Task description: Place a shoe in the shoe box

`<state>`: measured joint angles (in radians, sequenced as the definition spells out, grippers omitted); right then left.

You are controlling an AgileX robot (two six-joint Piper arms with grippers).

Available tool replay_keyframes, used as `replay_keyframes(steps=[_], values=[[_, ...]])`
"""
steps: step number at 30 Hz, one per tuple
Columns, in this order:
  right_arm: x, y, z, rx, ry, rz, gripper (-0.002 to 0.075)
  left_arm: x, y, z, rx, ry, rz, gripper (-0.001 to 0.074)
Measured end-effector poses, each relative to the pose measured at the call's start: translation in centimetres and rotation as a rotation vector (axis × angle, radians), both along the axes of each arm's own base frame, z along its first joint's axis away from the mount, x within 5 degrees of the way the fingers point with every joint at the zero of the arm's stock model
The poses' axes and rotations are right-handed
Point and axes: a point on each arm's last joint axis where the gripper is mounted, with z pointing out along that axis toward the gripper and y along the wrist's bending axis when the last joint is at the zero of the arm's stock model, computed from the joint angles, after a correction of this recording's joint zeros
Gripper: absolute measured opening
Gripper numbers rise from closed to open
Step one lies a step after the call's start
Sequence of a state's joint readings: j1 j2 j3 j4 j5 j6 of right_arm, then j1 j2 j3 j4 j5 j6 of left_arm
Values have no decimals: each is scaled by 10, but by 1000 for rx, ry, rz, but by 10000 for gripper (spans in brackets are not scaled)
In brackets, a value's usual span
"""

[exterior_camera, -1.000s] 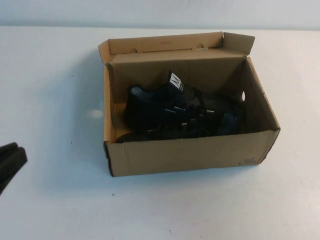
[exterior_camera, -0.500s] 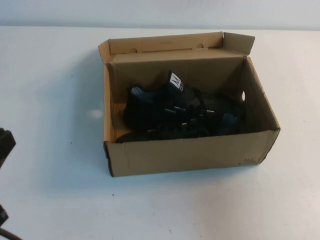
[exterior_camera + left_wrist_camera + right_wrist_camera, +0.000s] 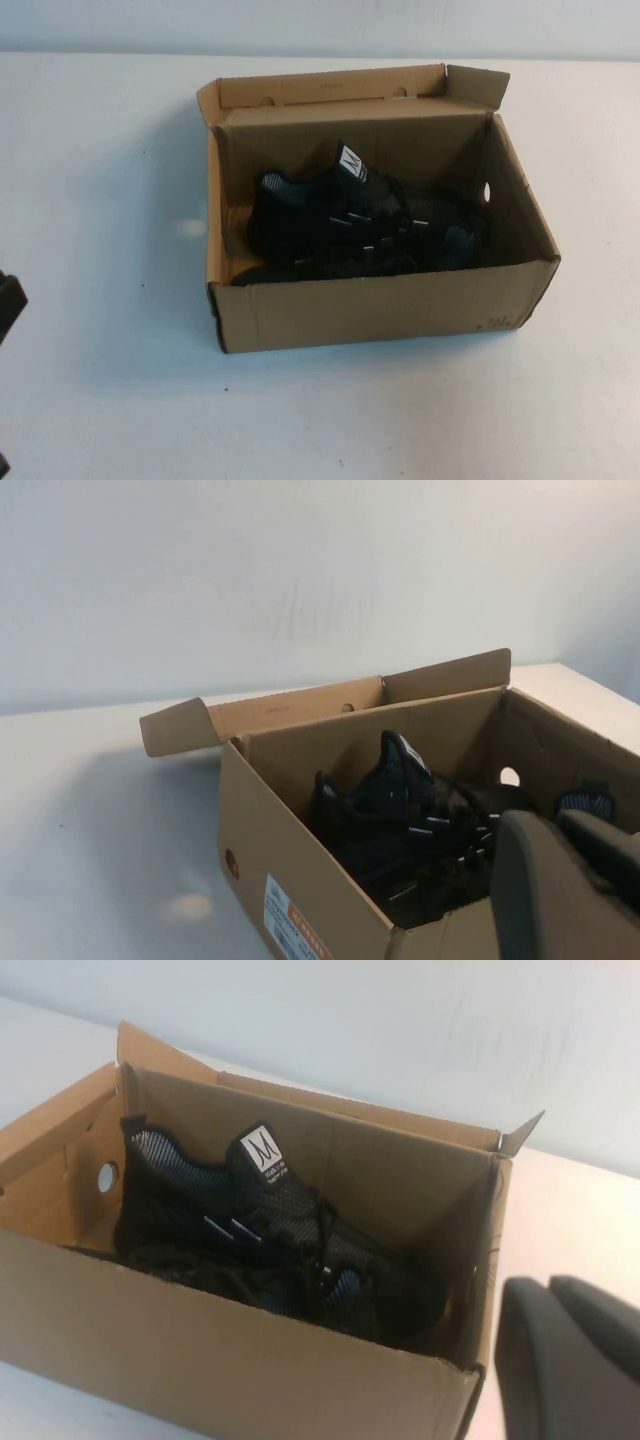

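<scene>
The brown cardboard shoe box (image 3: 380, 305) stands open mid-table, its lid flap (image 3: 330, 88) folded back at the far side. A black knit shoe (image 3: 330, 205) with a white tongue label lies inside, heel toward the left wall. More black knit and laces, seemingly a second shoe (image 3: 455, 243), fill the right part. In the high view only a dark sliver of my left gripper (image 3: 8, 300) shows at the left edge, away from the box. In the left wrist view the left gripper (image 3: 553, 825) is shut and empty beside the box (image 3: 300, 870). The right gripper (image 3: 550, 1295) is shut and empty, off a box corner (image 3: 470, 1380).
The white table (image 3: 110, 400) spreads all round the box, with a pale wall behind it. A round hole (image 3: 487, 191) pierces the box's right end wall. A printed sticker (image 3: 290, 920) marks the left end wall.
My left gripper has drawn back toward the left edge of the high view, leaving only a sliver showing. The box and the shoes have not moved.
</scene>
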<state>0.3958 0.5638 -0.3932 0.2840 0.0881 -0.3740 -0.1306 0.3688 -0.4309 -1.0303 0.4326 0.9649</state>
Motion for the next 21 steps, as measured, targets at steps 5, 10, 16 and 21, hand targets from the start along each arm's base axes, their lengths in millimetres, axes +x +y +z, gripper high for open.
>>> replay_keyframes(steps=[5,10,16,21], values=[[0,0,0,0,0,0,-16,-19,6,-21,146,-81,27,-1],[0,0,0,0,0,0,-16,-25,19,-66,181,-41,162,-1],[0,0,0,1,3,1,-16,-24,31,-111,129,36,299,-1],[0,0,-1,-2,10,3,-16,-22,34,-135,150,115,323,-1]])
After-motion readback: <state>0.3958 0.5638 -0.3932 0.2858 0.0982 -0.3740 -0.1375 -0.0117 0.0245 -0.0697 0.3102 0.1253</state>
